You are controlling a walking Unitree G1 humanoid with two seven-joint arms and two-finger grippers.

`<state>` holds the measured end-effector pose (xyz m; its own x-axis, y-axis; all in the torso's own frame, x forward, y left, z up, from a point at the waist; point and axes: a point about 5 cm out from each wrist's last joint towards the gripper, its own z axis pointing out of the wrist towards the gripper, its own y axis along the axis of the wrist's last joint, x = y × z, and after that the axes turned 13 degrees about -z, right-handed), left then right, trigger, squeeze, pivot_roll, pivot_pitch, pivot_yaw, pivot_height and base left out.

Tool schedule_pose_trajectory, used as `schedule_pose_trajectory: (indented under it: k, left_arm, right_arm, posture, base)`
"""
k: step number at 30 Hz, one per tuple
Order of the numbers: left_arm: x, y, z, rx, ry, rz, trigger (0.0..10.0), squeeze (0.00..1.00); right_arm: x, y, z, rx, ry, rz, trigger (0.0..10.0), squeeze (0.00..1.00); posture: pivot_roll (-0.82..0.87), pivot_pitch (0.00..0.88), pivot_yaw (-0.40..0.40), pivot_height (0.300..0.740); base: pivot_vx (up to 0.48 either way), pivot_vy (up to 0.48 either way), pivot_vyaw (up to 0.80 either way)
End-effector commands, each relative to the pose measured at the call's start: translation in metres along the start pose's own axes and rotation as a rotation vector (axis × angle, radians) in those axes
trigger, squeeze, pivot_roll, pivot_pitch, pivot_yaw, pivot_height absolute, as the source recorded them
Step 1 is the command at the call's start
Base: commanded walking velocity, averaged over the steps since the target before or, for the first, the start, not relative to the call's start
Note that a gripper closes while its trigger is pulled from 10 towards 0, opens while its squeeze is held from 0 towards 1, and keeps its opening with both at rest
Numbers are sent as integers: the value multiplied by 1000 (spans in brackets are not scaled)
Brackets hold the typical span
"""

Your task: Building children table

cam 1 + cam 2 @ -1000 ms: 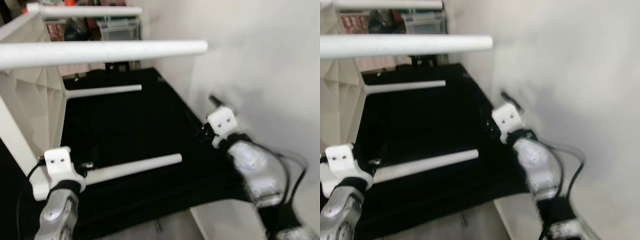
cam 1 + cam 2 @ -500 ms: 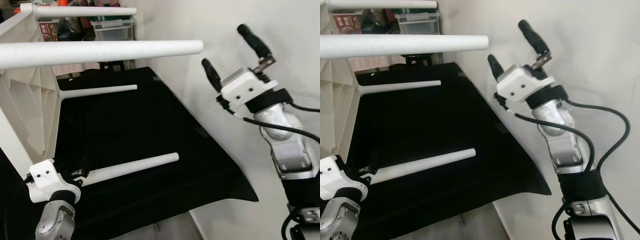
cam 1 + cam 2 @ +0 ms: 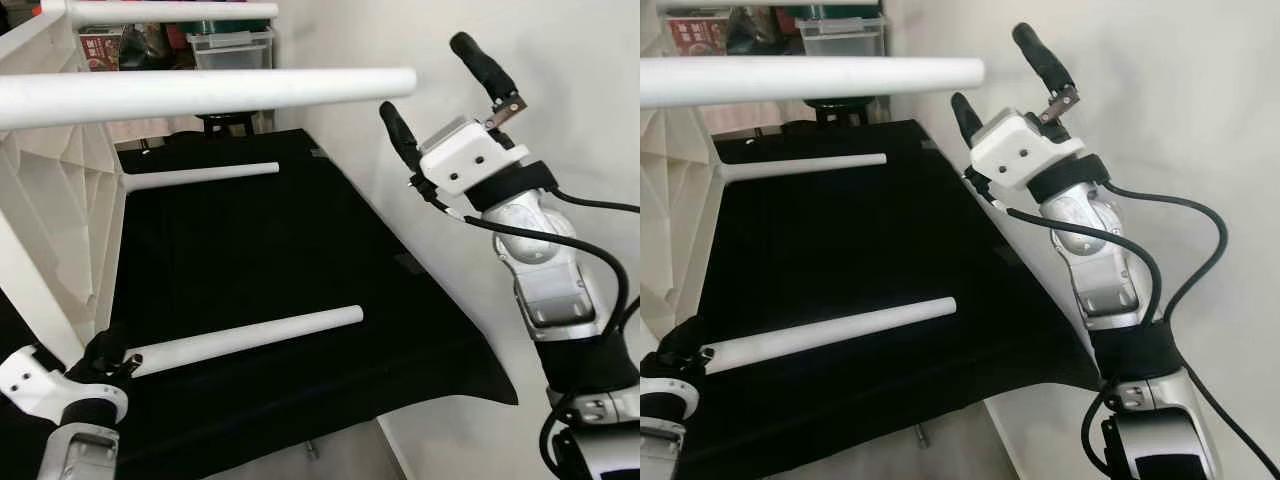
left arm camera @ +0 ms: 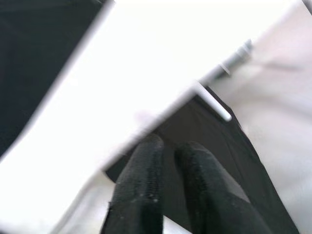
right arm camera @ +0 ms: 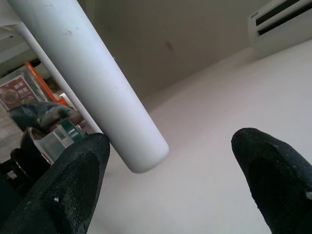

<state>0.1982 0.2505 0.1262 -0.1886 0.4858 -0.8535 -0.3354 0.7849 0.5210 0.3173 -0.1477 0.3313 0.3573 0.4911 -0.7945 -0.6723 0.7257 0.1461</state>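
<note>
Beside the right gripper: the children's table [image 3: 60, 190] is tipped on its side on a black mat [image 3: 270, 260], all four white legs look seated and poke out sideways toward the wall.
Progress: honestly looks mostly built, four legs in. What's left, I'd guess, is snugging them tight and flipping it upright.
Right gripper [image 3: 440, 95]: raised, fingers spread wide, nothing in them. The top near leg [image 3: 210, 92] ends just short of it, and in the right wrist view the leg tip [image 5: 141, 156] sits between the two pads without touching.
Left gripper [image 3: 105, 352]: low down at the base of the bottom near leg [image 3: 245, 338]. Fingers look pressed nearly together in the left wrist view; can't tell if it's actually pinching the leg.
Other legs: top far leg [image 3: 170, 12] and bottom far leg [image 3: 200, 175] are beyond both grippers.
Clutter: storage boxes [image 3: 232, 45] way behind the table.
In the way: white wall [image 3: 560, 60] is right behind the right gripper, not much elbow room.
</note>
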Motion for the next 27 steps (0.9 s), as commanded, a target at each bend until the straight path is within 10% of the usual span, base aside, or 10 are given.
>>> schedule_pose_trajectory:
  k: [1, 27]
  left_arm:
    - [5, -9, -6, -1, 51, -81, 0, 0]
    - [19, 0, 6, -51, 87, -201, 0, 0]
  right_arm:
    - [-4, 2, 3, -17, -15, 11, 10000, 0]
    - [35, 50, 42, -183, 243, -7, 10000, 0]
  posture:
    - [-203, 15, -41, 740]
    - [-231, 0, -73, 740]
  base:
    - [0, 0, 0]
    - [0, 0, 0]
